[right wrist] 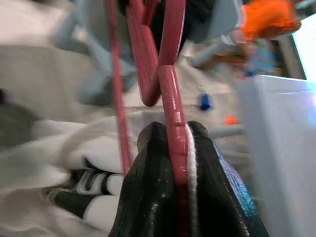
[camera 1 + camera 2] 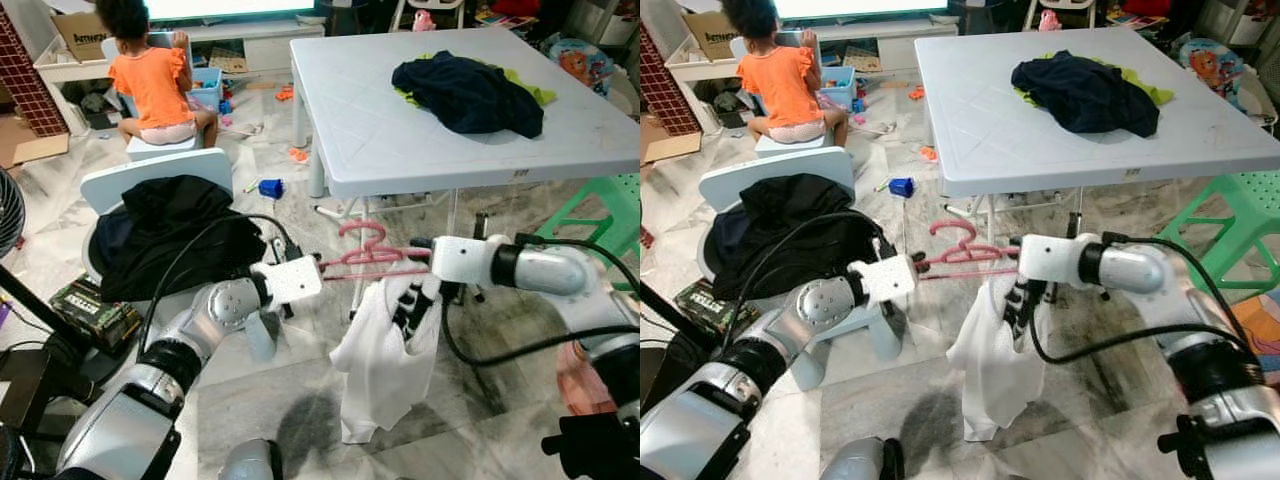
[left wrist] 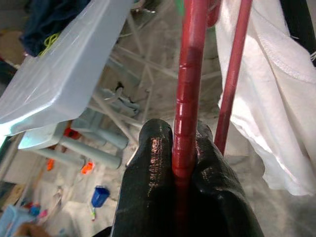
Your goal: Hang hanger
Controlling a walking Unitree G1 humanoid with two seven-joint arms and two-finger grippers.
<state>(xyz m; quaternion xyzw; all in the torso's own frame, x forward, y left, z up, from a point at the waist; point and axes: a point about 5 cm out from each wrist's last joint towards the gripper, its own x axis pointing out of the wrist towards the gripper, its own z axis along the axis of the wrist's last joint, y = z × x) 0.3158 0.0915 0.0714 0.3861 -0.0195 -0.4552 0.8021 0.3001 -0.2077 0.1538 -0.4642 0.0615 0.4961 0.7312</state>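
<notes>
Cluttered living room, white desk (image 2: pixel 400 140) at 12 o'clock with dark clothes (image 2: pixel 468 92) on top. Both arms hold the pink hanger (image 2: pixel 370 255) out flat below the desk edge: left end effector (image 3: pixel 185 163) pinches one end, right end effector (image 1: pixel 173 148) is clamped on the other along with the white shirt (image 2: pixel 385 350) drooping at 6 o'clock. Looks like the shirt is still going onto the hanger; next it needs the hanger's left end put into the shirt, then a rail for the hook, and I can't spot one. Right wrist view is blurry.
</notes>
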